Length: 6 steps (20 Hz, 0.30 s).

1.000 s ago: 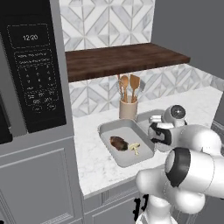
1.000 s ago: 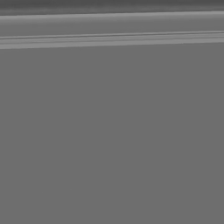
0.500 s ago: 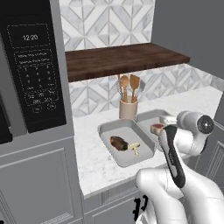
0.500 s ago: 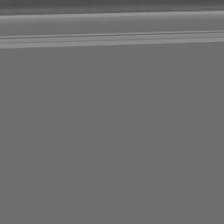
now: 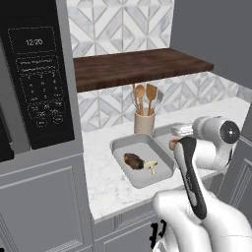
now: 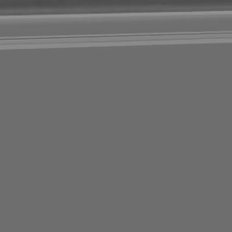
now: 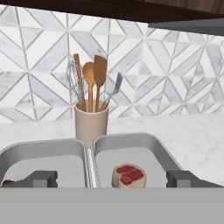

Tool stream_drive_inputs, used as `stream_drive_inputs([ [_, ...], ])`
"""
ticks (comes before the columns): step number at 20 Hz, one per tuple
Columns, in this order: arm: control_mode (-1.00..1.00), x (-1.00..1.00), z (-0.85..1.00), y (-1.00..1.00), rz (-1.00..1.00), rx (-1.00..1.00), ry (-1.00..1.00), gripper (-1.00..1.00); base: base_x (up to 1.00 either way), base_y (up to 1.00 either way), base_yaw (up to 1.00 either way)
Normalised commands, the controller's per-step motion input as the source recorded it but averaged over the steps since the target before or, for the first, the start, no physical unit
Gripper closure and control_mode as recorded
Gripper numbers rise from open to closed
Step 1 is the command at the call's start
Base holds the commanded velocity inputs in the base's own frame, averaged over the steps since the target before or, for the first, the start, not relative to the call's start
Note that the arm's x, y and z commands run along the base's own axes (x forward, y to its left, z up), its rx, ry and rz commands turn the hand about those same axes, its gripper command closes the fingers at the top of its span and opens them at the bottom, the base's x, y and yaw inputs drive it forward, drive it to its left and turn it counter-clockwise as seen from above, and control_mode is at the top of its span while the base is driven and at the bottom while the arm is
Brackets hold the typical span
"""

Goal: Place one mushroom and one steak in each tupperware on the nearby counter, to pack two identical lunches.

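Where the white marble worktop (image 5: 103,172) meets the patterned tile wall, two grey tupperware trays, set side by side and touching along their long rims. In the left tupperware (image 5: 123,147): one dark steak (image 5: 132,160) and one pale mushroom (image 5: 151,167), just beside each other. In the right tupperware (image 7: 153,146): one steak (image 7: 128,176), red-topped with a pale rim, lying around the middle of the tray; largely hidden behind the arm in the left base view. Counted so far: two trays, two steaks, one mushroom. Just behind the trays, centred on the seam between them, one tan utensil holder (image 7: 91,124) carrying wooden spoons, a spatula and a whisk. Above, one dark wooden shelf (image 5: 138,66); to the left, one black microwave (image 5: 34,74) reading 12:20. Claw (image 7: 111,179) spread wide open, holding nothing, its two dark tips at the bottom of the hand view, facing the trays from low over the worktop's near side.
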Motion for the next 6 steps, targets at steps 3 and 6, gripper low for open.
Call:
stream_drive_inputs([
  [3,-1.00,-0.14,0.35,0.02,0.00,-0.03,0.21,-1.00,0.00,0.00,0.00],
  [6,-1.00,-0.35,0.19,0.00,0.00,-0.01,0.11,-1.00,0.00,0.00,0.00],
])
